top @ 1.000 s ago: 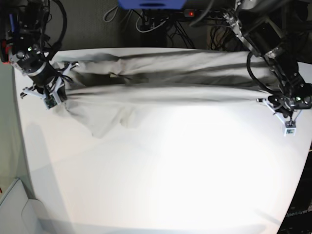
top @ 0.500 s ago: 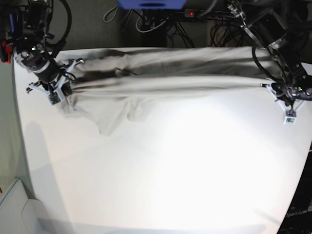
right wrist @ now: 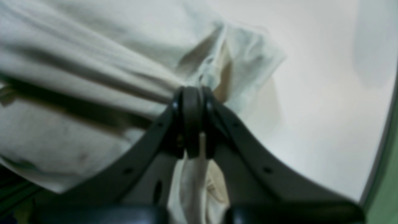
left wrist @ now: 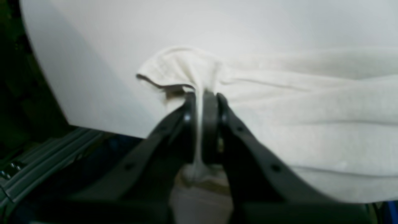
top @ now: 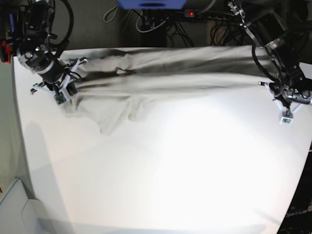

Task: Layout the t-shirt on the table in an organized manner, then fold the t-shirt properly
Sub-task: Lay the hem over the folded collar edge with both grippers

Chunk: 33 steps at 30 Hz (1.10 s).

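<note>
T-shirt stretched in a long band between the two claws, along the far part of the surface. Left claw: jaws together, clamped on a thin pinch of cloth; a small folded-over corner of the shirt sticks out just past the tips and to one side, the main body runs off to the other side in long ridges. Right claw: jaws together, clamped on a bunched corner; a crumpled flap fans out beyond the tips, the rest trails away sideways in taut pleats. In the base view the band sags between the claws, and a loose flap near the right claw hangs toward the near side, lying on the surface. Edges: left claw sits close to the rounded edge of the surface, dark floor area just beside it; right claw also near a side edge, a green strip beyond it. Wide bare white area on the near side of both claws. Hard to make out: both wrist views soft and blurred; cloth inside the jaws mostly hidden by the fingers; sleeves and collar not distinguishable; far shirt edge in shadow.
</note>
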Each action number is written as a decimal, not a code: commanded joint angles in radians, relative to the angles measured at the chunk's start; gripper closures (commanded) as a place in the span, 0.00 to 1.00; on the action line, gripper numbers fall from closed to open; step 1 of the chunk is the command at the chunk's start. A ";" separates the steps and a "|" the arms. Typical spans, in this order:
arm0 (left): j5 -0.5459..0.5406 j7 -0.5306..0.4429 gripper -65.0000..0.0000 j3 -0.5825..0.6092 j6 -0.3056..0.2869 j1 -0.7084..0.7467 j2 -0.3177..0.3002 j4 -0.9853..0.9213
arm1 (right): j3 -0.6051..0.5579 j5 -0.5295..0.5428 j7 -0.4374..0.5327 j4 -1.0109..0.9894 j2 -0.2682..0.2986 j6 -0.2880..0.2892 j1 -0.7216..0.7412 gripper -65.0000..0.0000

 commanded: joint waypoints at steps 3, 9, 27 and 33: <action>0.011 0.009 1.00 0.000 0.002 -0.007 -0.014 0.043 | -0.011 0.009 0.018 0.013 0.011 -0.008 -0.001 1.00; 0.011 0.032 1.00 0.000 0.002 -0.006 -0.017 0.074 | -0.016 0.009 0.023 -0.056 0.013 -0.008 0.005 1.00; 0.011 0.032 1.00 -0.003 0.009 0.123 0.024 -0.012 | -0.016 0.009 0.026 -0.065 0.013 -0.008 0.008 1.00; 0.011 -0.081 1.00 -0.005 0.011 0.114 0.026 -0.124 | -0.016 0.009 0.026 -0.068 0.013 -0.008 0.008 1.00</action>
